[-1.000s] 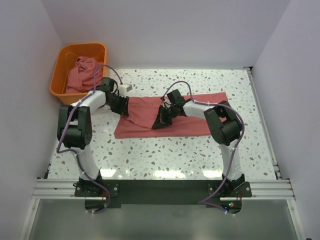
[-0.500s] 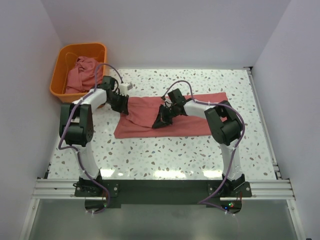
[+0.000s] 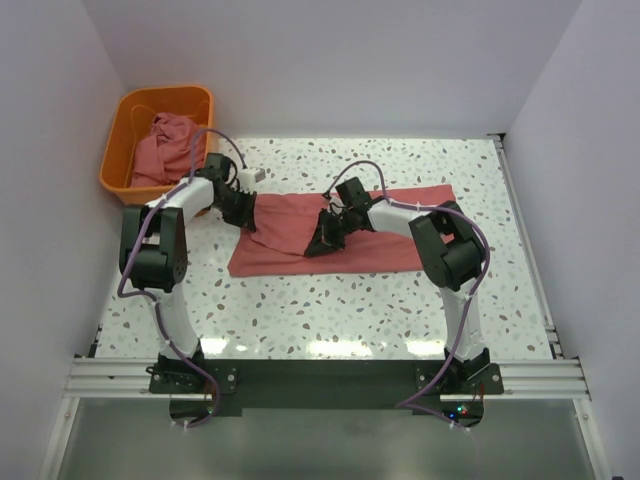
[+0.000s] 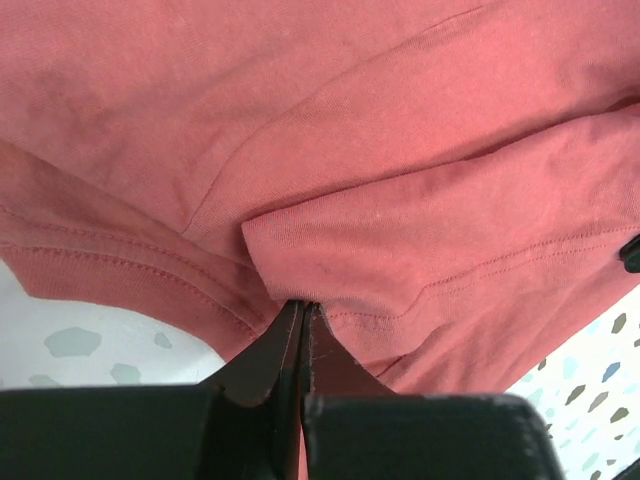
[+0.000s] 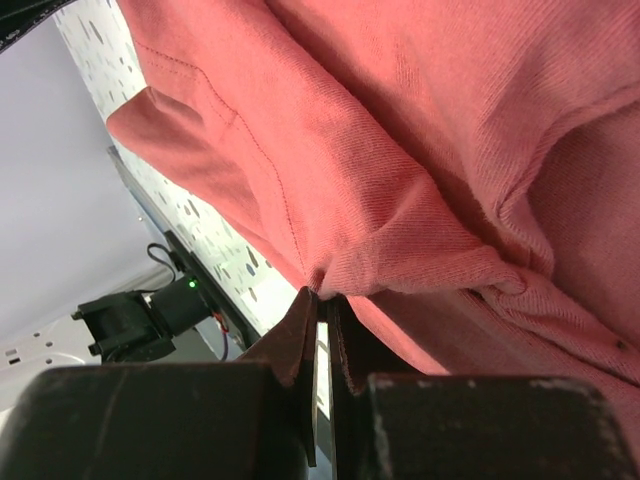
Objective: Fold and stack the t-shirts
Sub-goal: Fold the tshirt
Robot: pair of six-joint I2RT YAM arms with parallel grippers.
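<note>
The left fingers (image 4: 265, 352) and right fingers (image 5: 294, 338) each pinch a thin fold of the shirt (image 3: 380, 255); an uneven lift could slip a hem free, skewing the fold.

one t-shirt (image 3: 380, 255) lies across the middle of the table (image 3: 330, 310); a second t-shirt (image 3: 160, 150) sits in the basket (image 3: 115, 165), far left

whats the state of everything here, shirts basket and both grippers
t-shirt on table, laid out flat on the right, rumpled on the left, pinched by both grippers
shirt in basket, crumpled, unfolded
orange basket, upright, holding cloth
left gripper, shut on a hemmed edge
right gripper, shut on a fold of cloth
</note>
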